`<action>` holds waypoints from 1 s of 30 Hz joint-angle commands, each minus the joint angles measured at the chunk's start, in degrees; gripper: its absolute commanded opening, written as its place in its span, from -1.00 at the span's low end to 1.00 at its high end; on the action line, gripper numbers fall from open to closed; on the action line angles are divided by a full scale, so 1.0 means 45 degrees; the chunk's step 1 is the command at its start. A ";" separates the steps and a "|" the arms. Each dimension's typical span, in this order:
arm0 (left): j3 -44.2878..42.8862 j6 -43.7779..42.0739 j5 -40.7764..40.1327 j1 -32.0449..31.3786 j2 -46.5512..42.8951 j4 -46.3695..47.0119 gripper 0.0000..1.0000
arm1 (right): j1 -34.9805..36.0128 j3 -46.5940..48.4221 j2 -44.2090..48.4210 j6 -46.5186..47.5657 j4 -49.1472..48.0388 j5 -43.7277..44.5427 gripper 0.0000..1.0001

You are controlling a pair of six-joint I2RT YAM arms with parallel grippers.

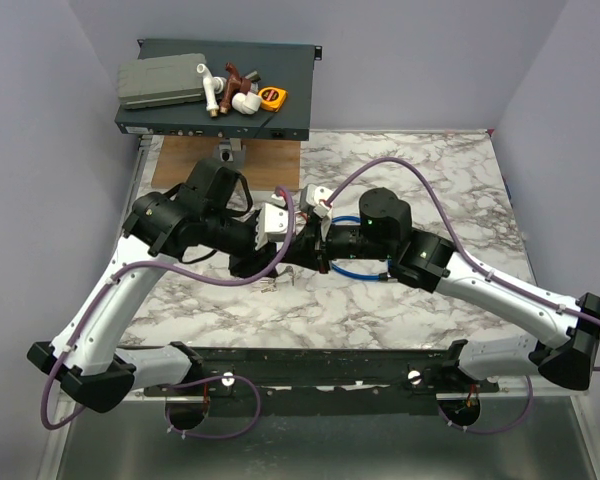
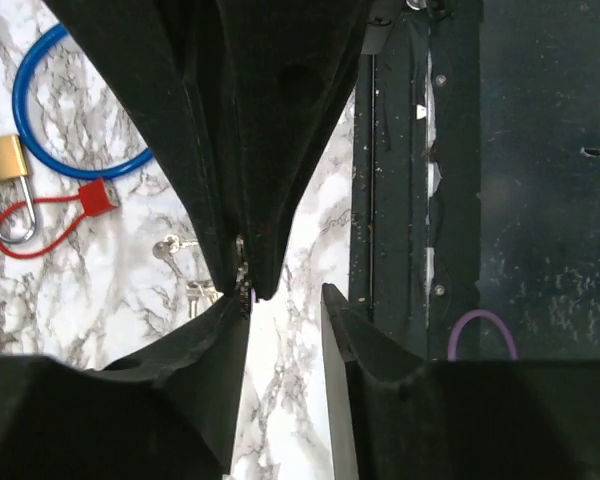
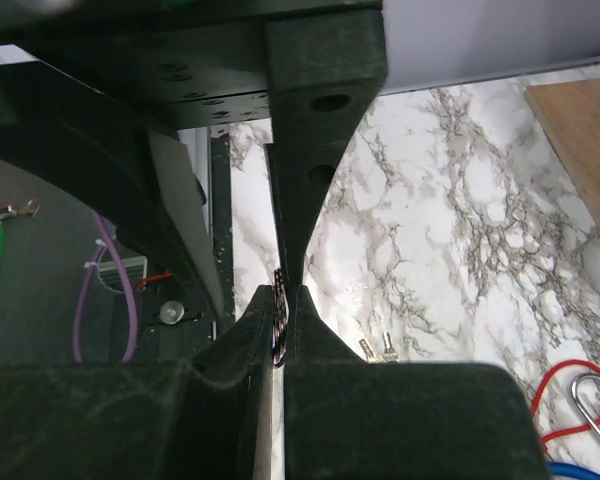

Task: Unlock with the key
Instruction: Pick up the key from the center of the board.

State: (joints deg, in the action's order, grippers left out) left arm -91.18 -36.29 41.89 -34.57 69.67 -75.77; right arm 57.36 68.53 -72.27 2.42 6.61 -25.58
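A small red cable lock and its thin red cord (image 2: 40, 235) lie on the marble next to the brass padlock (image 2: 0, 165), with the cord running through the silver shackle (image 2: 7, 228). A blue cable lock (image 2: 70, 110) curls to the right of them. Both grippers meet above the table's middle. My right gripper (image 3: 283, 292) is shut on a thin metal piece (image 3: 279, 320) seen edge-on; I cannot tell what it is. My left gripper (image 2: 285, 294) is open with nothing between its fingers. Its left finger (image 2: 210, 350) touches the right gripper's tip (image 2: 250, 280). Cord (image 3: 560, 400) and shackle (image 3: 592, 400) show low right.
Small silver keys (image 2: 170, 247) lie loose on the marble under the grippers (image 1: 270, 285). A black case (image 1: 215, 115) at the back carries a grey box, pipe fittings and a tape measure. A wooden board (image 1: 180, 165) lies before it. A black rail (image 1: 310, 365) runs along the near edge.
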 commanded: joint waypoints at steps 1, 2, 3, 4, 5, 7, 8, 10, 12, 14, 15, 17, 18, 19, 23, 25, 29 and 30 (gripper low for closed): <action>-0.0388 -0.0437 0.1113 0.0055 -0.0333 -0.0363 -0.47 | -0.0017 0.0207 -0.0359 0.0055 -0.0073 0.0058 -0.99; -0.0403 -0.0494 0.1130 0.0050 -0.0363 -0.0398 -0.58 | -0.0018 0.0234 -0.0449 0.0096 0.0067 0.0069 -0.99; -0.0429 -0.0590 0.1150 0.0063 -0.0394 -0.0498 -0.68 | 0.0000 0.0239 -0.0519 0.0141 0.0138 0.0013 -0.99; -0.0423 -0.0749 0.1159 0.0048 -0.0406 -0.0609 -0.78 | -0.0013 0.0220 -0.0558 0.0190 0.0203 -0.0068 -0.99; -0.0414 -0.0865 0.1161 0.0055 -0.0404 -0.0751 -0.85 | -0.0012 0.0220 -0.0573 0.0267 0.0283 -0.0240 -0.99; -0.0329 -0.1016 0.1055 0.0059 -0.0404 -0.0907 -0.93 | -0.0023 0.0295 -0.0590 0.0413 0.0489 -0.0487 -0.98; -0.0303 -0.1085 0.1038 0.0050 -0.0404 -0.0966 -0.96 | -0.0011 0.0348 -0.0576 0.0475 0.0630 -0.0566 -0.99; -0.0248 -0.1227 0.0982 0.0045 -0.0414 -0.1038 -1.00 | -0.0011 0.0485 -0.0594 0.0616 0.0889 -0.0922 -0.98; -0.0250 -0.1282 0.0946 0.0050 -0.0426 -0.1045 -1.00 | 0.0003 0.0684 -0.0705 0.0735 0.1250 -0.1415 -0.97; -0.0257 -0.1383 0.0939 0.0060 -0.0462 -0.1039 -1.00 | -0.0020 0.0891 -0.0839 0.0850 0.1609 -0.1717 -0.93; -0.0224 -0.1433 0.0949 0.0050 -0.0481 -0.1078 -1.00 | -0.0013 0.0983 -0.0873 0.0860 0.1729 -0.1944 -0.88; -0.0125 -0.1534 0.0888 0.0060 -0.0482 -0.1121 -1.00 | -0.0008 0.1158 -0.0912 0.1009 0.2046 -0.2526 -0.65; -0.0047 -0.1601 0.0765 0.0054 -0.0502 -0.1138 -1.00 | -0.0009 0.1270 -0.0913 0.1105 0.2263 -0.2767 -0.53; 0.0047 -0.1667 0.0641 0.0052 -0.0529 -0.1142 -1.00 | -0.0015 0.1357 -0.0913 0.1209 0.2445 -0.2880 -0.43; 0.0426 -0.1701 0.0270 0.0054 -0.0720 -0.0761 -1.00 | -0.0028 0.1542 -0.0820 0.1336 0.2783 -0.2938 -0.16; 0.0530 -0.1645 0.0121 0.0048 -0.0802 -0.0473 -1.00 | -0.0007 0.1567 -0.0795 0.1314 0.2808 -0.2876 -0.14; 0.0719 -0.1449 -0.0241 0.0060 -0.0875 0.0002 -1.00 | -0.0004 0.1549 -0.0757 0.1203 0.2740 -0.2403 -0.13; 0.0743 -0.1394 -0.0329 0.0059 -0.0879 0.0067 -1.00 | -0.0019 0.1521 -0.0720 0.1202 0.2703 -0.2133 -0.13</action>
State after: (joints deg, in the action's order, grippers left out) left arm -88.75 -42.44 42.19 -34.02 66.76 -78.37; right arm 57.52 73.89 -75.79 7.57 17.17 -36.71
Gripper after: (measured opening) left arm 0.006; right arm 0.435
